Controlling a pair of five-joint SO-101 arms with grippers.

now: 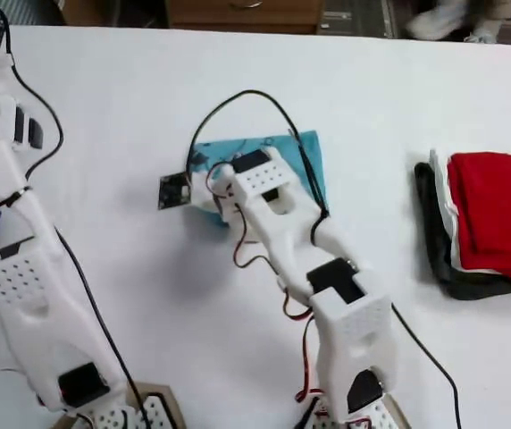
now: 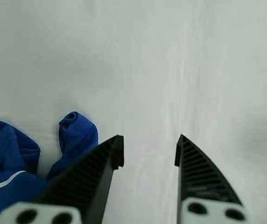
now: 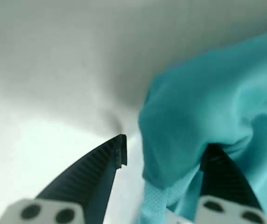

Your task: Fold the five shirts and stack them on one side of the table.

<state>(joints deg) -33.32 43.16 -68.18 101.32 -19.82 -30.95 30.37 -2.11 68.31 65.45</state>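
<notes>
1. While my right gripper is straddling the teal fabric shirt's edge at the middle of the bench, its jaws are gaping, unclenched.
2. My left gripper is hanging released beside the crumpled blue shirt.
3. The folded red, white and black stack is sitting aside; two shirts are seemingly remaining.

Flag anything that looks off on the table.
Two things. The blue shirt lies crumpled beside the open left gripper, not folded. At the table's right edge in the high view the stack is askew: the dark shirt sticks out from under the red shirt. Nothing looks damaged.
</notes>
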